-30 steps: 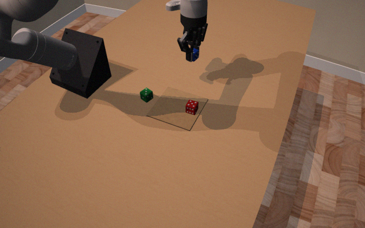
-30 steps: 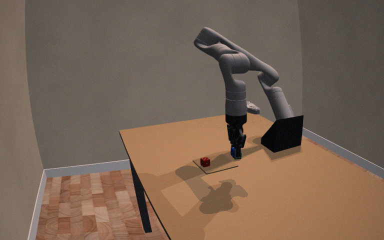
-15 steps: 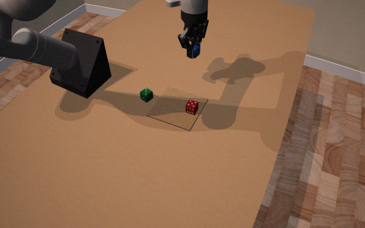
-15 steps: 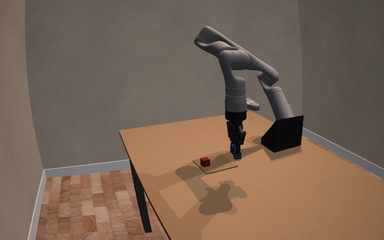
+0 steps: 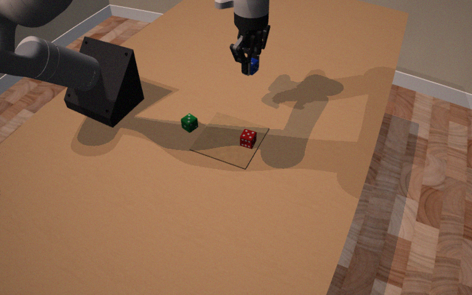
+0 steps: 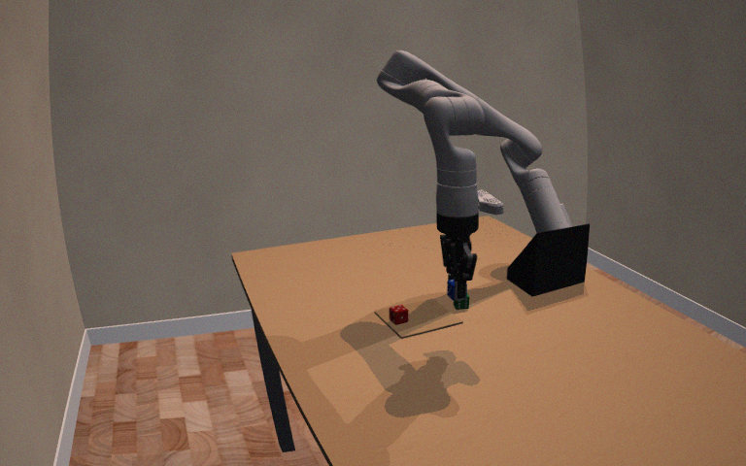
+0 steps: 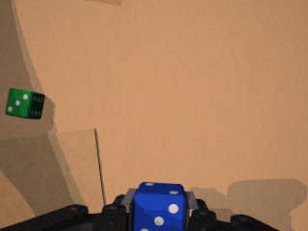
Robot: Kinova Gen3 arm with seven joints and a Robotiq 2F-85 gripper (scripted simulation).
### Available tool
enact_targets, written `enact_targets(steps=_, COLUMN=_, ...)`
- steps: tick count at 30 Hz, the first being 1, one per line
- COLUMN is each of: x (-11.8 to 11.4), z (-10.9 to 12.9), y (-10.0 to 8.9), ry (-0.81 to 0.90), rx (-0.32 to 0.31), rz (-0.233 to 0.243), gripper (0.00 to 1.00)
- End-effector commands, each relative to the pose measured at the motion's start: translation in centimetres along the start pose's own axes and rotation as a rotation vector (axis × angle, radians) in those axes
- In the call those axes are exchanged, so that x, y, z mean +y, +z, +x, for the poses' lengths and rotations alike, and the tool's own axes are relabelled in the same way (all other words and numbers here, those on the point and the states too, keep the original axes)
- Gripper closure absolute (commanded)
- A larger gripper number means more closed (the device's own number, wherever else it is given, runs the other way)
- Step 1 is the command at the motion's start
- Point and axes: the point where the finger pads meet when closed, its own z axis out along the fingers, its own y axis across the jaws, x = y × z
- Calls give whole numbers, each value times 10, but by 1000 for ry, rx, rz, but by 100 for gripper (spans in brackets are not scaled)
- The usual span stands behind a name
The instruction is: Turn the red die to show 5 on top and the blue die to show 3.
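The gripper (image 7: 158, 218) is clamped on the blue die (image 7: 160, 214), whose three-pip face looks toward the wrist camera

The flat square mat (image 5: 222, 153) lies on the rectangular table top (image 5: 174, 225), near its middle. The small cube-shaped red die (image 5: 247, 138) sits on the mat, close to its right corner in the top view. The cube-shaped green die (image 5: 189, 122) rests on the table just left of the mat, off it. The wedge-shaped arm base (image 5: 114, 86) stands further left and behind, well apart from both. The two-finger gripper (image 5: 249, 66) hangs above the table behind the mat (not over it), with the cube-shaped blue die (image 7: 160, 215) between its fingers, clear of the surface.
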Motion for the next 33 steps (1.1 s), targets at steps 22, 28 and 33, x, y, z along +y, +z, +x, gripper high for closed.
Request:
enact_targets(steps=22, x=-4, z=-9, y=-13, ry=114, rx=22, rz=-48, gripper=74)
enact_targets(steps=28, x=-7, z=-15, y=-21, ry=181, rx=37, rz=-74, gripper=74)
enact_targets(steps=33, x=-11, z=-20, y=-28, ry=251, rx=53, rz=-100, gripper=74)
